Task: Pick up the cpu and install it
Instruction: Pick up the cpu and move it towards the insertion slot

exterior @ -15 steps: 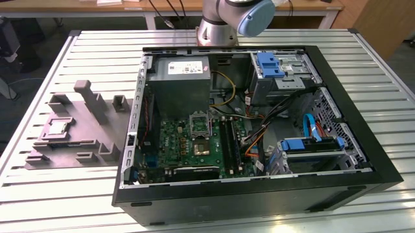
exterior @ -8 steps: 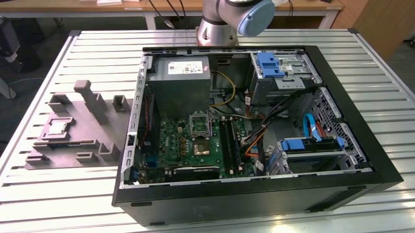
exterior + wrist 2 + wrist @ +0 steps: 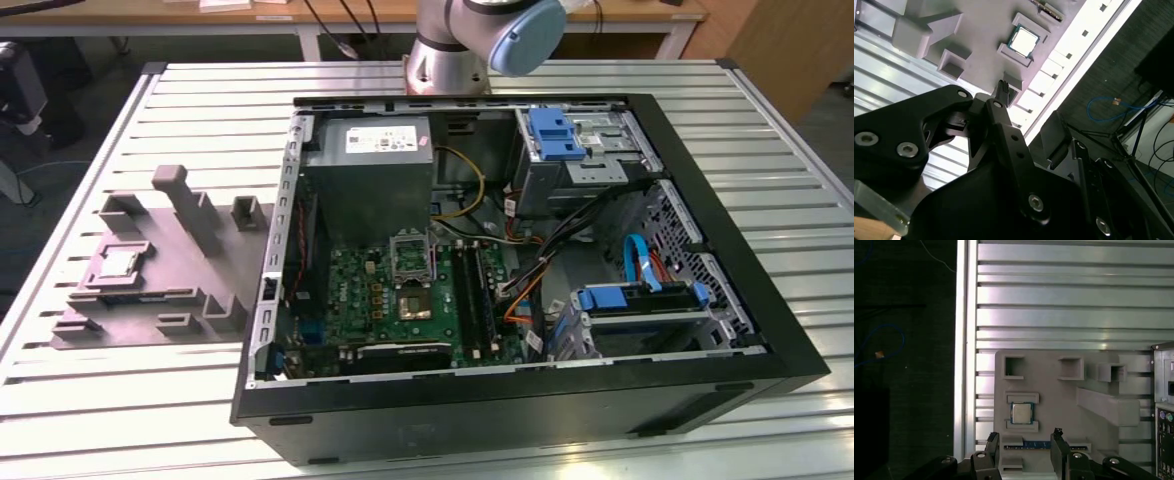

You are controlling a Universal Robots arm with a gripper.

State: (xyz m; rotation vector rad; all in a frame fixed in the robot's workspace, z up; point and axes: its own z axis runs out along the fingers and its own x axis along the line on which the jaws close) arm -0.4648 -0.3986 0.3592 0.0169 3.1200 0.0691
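Note:
The cpu (image 3: 1021,413) is a small square chip with a silver-grey top. It lies flat in a recess of the grey moulded fixture (image 3: 1064,405), and in the exterior view the cpu (image 3: 118,262) sits on the fixture (image 3: 147,290) to the exterior view's left of the computer case. My gripper (image 3: 1024,441) hovers well above the fixture, apart from the chip, open with nothing between its black fingers (image 3: 993,446). In the second wrist view the cpu (image 3: 1024,40) lies beyond a black fingertip (image 3: 1001,89). The motherboard's socket (image 3: 416,305) lies in the case, its dark frame (image 3: 411,250) raised.
The open black computer case (image 3: 721,330) lies on the slatted metal table (image 3: 134,400), holding a grey power-supply box (image 3: 374,170), drive bays (image 3: 587,150) and cables (image 3: 534,270). The fixture has upright blocks (image 3: 180,195). The table edge (image 3: 961,340) runs close beside the fixture.

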